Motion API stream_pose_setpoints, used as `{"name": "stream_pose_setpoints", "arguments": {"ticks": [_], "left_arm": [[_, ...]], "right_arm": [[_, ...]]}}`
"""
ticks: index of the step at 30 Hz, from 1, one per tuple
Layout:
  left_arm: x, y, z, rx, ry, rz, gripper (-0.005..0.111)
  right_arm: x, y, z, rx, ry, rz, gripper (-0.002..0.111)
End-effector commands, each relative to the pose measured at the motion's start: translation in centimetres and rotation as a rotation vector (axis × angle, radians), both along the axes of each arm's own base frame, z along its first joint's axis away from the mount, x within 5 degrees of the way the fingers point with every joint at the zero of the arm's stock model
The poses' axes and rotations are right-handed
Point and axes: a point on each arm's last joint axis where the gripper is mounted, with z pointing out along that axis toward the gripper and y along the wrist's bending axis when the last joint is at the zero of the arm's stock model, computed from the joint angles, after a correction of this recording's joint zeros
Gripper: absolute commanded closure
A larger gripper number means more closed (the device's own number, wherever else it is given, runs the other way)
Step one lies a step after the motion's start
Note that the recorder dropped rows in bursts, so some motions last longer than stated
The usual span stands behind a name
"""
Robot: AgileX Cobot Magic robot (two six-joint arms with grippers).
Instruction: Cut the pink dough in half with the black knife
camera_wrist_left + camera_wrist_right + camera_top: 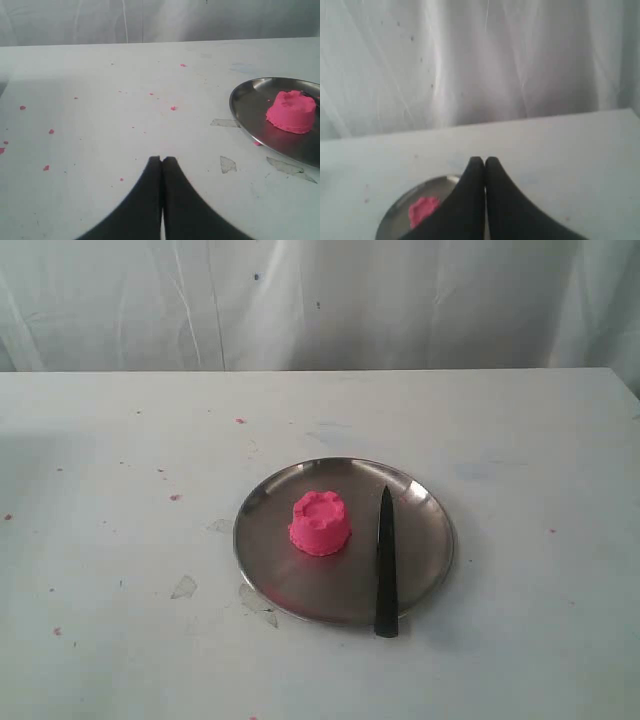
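The dough [320, 524] sits whole at centre frame in the exterior view, on a plate [330, 592]. The knife [386, 565] lies just right of it, its butt past the plate's lower rim. Both the left gripper [162, 161] and right gripper [485, 161] are closed and empty.

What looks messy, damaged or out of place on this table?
Pink crumbs are scattered across the table. Glossy flaky patches mark its surface beside the plate. The knife has its thick end overhanging the rim.

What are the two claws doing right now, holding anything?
The left gripper is closed, holding nothing.
The right gripper is closed, holding nothing.
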Motion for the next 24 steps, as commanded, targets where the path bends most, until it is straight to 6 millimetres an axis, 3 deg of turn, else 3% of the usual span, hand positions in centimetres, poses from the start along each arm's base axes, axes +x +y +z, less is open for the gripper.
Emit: {"name": "stream_pose_setpoints", "arguments": {"ticks": [1, 5, 9, 11, 14, 19, 24], "left_arm": [[0.0, 0.0, -0.1, -0.004, -0.001, 0.000, 0.107], [0.0, 0.0, -0.1, -0.004, -0.001, 0.000, 0.107], [0.0, 0.0, -0.1, -0.004, -0.001, 0.000, 0.107], [0.0, 0.0, -0.1, -0.004, -0.001, 0.000, 0.107], [0.0, 0.0, -0.1, -0.004, -0.001, 0.000, 0.107], [0.0, 0.0, -0.1, -0.004, -0.001, 0.000, 0.107], [0.0, 0.0, -0.1, -0.004, -0.001, 0.000, 0.107]], "right_arm": [[3.1, 1.2, -0.8, -0.055, 0.221, 0.138, 0.108], [5.9, 2.7, -2.0, -0.078, 0.330, 0.292, 0.104], [8.9, 4.2, -4.4, -0.043, 0.407, 0.424, 0.085], [10.7, 4.7, -6.2, 0.028, 0.468, 0.437, 0.072], [13.1, 5.1, -9.2, 0.134, 0.561, 0.410, 0.062], [16.8, 5.8, -13.5, 0.225, 0.723, 0.424, 0.061], [19.6, 7.0, -15.4, 0.271, 0.810, 0.538, 0.061]]}}
